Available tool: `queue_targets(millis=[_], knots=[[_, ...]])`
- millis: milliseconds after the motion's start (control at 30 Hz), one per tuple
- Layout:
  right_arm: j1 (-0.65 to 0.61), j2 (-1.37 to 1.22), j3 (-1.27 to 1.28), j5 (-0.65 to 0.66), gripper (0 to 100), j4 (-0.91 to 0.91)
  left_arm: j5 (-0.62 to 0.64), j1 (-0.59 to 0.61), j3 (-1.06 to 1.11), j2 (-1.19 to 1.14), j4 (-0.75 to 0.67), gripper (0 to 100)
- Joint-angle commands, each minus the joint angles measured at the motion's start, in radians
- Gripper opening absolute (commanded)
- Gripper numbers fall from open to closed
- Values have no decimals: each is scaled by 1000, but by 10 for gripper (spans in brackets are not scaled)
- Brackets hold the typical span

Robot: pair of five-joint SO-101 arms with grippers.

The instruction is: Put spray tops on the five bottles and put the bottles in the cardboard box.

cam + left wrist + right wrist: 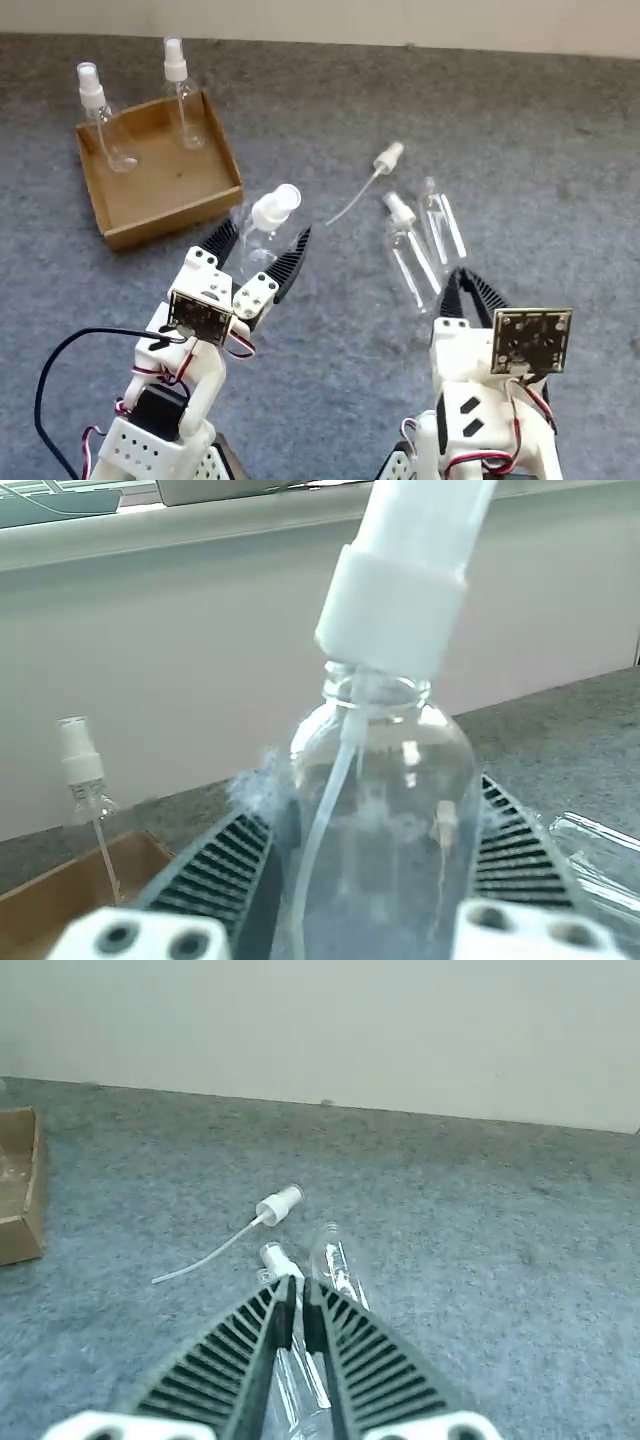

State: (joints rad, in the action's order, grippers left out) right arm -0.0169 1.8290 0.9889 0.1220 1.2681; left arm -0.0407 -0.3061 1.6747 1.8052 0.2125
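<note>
Grey felt-like desk (560, 150): open room at centre & far right, pale wall (400, 18) along far edge. Brown cardboard box (170, 215), shallow, sits far left. 2 standing bottles (105, 130) (187, 105), clear w/ white tops, are upright inside it by its far side. L gripper (262, 250) is just off box's near corner, jaws clamped on held bottle (385, 810). Its white spray top (405, 580) sits askew on neck, dip tube down inside. R gripper (297, 1295) is raised at near right, jaws closed on nothing, tips just short of 2 more lying side by side: capped bottle (408, 250) & bare-necked bottle (443, 225). Loose spray top (388, 158) w/ long thin tube lies beyond them, apart.
</note>
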Motion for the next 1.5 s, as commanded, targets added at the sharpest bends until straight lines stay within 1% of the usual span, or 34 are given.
queue_targets(millis=[0, 67, 367, 967, 1067, 1300, 1467], knots=[[21, 12, 7, 5, 5, -24, -3, 15, 19, 15, -23, 147], [21, 12, 24, 9, 5, -24, -3, 15, 19, 15, -23, 147], [25, 12, 305, 11, 5, -33, -3, 15, 19, 15, -23, 147], [21, 12, 731, 11, 5, -33, -3, 13, 21, 12, -21, 147], [21, 10, 777, 11, 5, -33, -3, 13, 21, 12, -21, 147], [21, 8, 796, 6, 5, -16, -3, 13, 21, 7, -20, 147], [21, 8, 796, 6, 5, -15, -3, 13, 21, 12, 21, 147]])
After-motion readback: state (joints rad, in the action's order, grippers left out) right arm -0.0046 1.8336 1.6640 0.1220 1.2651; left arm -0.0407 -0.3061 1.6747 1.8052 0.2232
